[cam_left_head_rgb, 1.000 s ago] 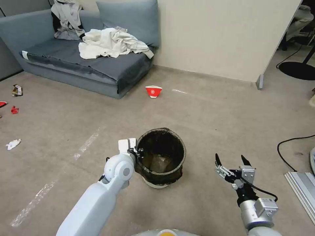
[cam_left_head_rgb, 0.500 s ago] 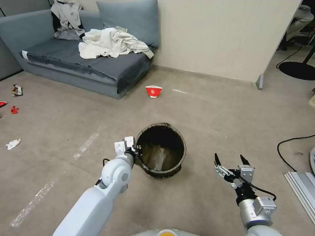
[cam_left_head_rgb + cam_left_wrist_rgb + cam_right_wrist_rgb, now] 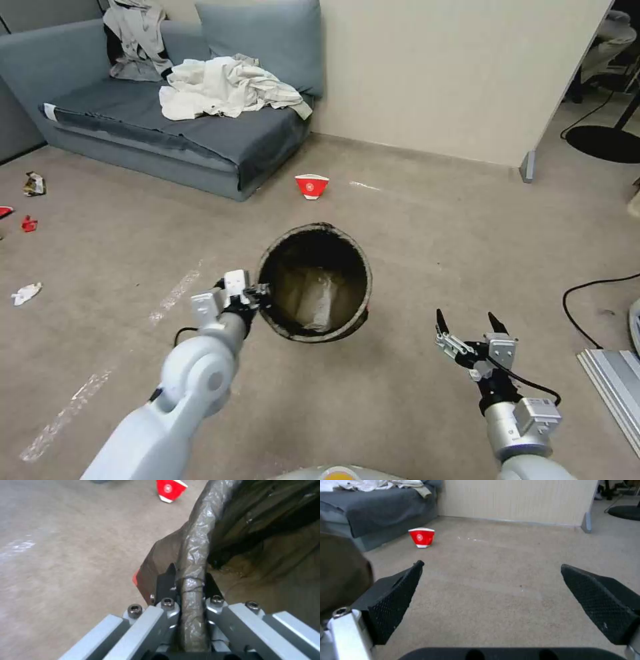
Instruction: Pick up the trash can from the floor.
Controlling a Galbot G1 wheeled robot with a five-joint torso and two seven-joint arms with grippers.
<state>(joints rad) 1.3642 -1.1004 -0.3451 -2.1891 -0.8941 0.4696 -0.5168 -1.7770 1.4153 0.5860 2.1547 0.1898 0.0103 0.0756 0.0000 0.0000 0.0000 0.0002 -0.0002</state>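
The trash can (image 3: 313, 283), a round bin lined with a dark brown bag folded over its rim, hangs tilted above the floor (image 3: 413, 240) in the head view, its mouth facing me. My left gripper (image 3: 257, 293) is shut on the near-left part of its rim. In the left wrist view the two dark fingers pinch the bag-covered rim of the trash can (image 3: 195, 547), the left gripper (image 3: 188, 580) clamped around it. My right gripper (image 3: 470, 325) hovers open to the right of the can, holding nothing, and its wide-spread fingertips (image 3: 398, 590) frame bare floor.
A red-and-white paper cup (image 3: 312, 185) stands on the floor near a grey sofa (image 3: 167, 127) piled with clothes. Scraps of litter (image 3: 28, 292) lie at the left. A black cable (image 3: 600, 293) and a panel (image 3: 617, 387) sit at the right.
The left gripper has lifted the trash can off the floor and drawn it up and to the left, tilting its mouth toward me. The right arm has stayed put.
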